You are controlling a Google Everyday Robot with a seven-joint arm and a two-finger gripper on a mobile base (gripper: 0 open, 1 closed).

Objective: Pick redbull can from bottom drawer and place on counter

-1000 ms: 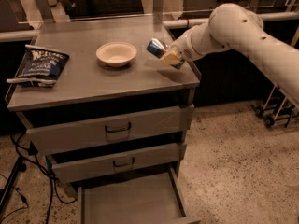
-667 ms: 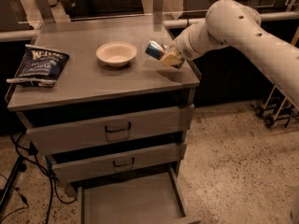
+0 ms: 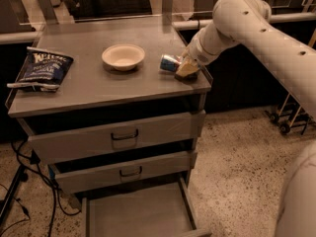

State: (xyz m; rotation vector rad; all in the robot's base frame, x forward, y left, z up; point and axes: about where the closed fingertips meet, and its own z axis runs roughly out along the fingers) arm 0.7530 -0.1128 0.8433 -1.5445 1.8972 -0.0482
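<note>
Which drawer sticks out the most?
The bottom drawer: it sticks far out; the upper drawers are barely open. The gripper holds the redbull can at the counter's right edge.

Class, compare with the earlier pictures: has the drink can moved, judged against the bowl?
Yes. The can, in the gripper at the right edge of the counter, has sunk lower and slightly right, away from the bowl.

Dim warm-lit room with speckled terrazzo floor point(image 3: 242, 152), black cables point(image 3: 24, 164) trailing on it at left, a wheeled cart base point(image 3: 282, 122) at right, clear panels point(image 3: 98, 1) and a pale rail point(image 3: 19, 36) behind the grey bench point(image 3: 98, 90), gripper point(image 3: 183, 68) at the bench's right front corner.
</note>
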